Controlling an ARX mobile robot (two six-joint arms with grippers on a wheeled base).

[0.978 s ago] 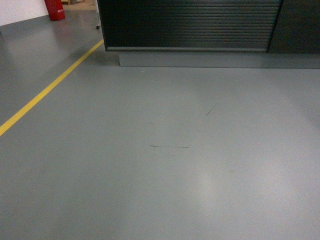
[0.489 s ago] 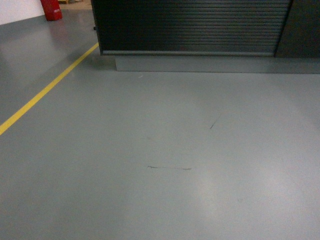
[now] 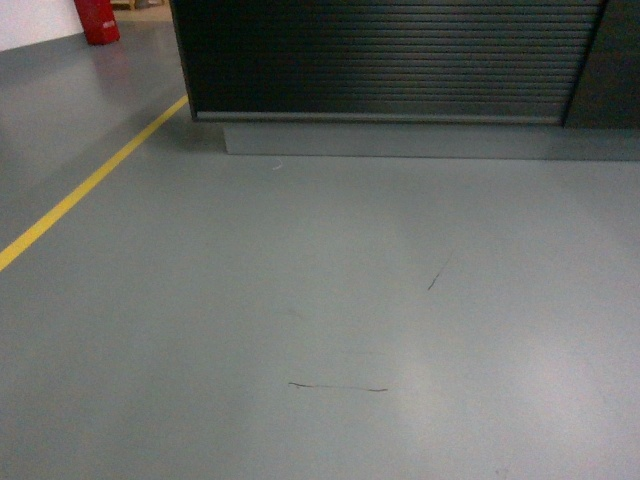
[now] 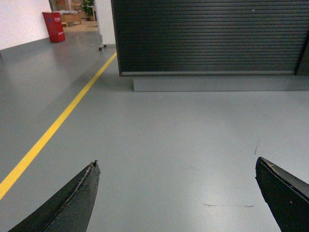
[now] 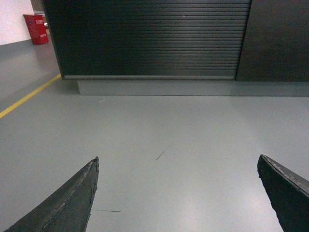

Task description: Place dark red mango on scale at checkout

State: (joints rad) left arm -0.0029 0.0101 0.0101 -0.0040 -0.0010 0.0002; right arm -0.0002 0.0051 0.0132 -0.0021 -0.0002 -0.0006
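Ahead, the checkout (image 3: 385,60) shows its ribbed black front; both jaws gape wide, empty.

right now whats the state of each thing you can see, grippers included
left gripper: open, fingers wide apart, holding nothing
right gripper: open, fingers wide apart, holding nothing
checkout: only its ribbed black front shows, top out of view
yellow floor line: unbroken, running diagonally past the counter's left corner
red bin: upright by the wall

a shop-like hall: grey painted floor (image 3: 320,300), yellow floor line (image 3: 90,185), ribbed black checkout (image 3: 390,60).
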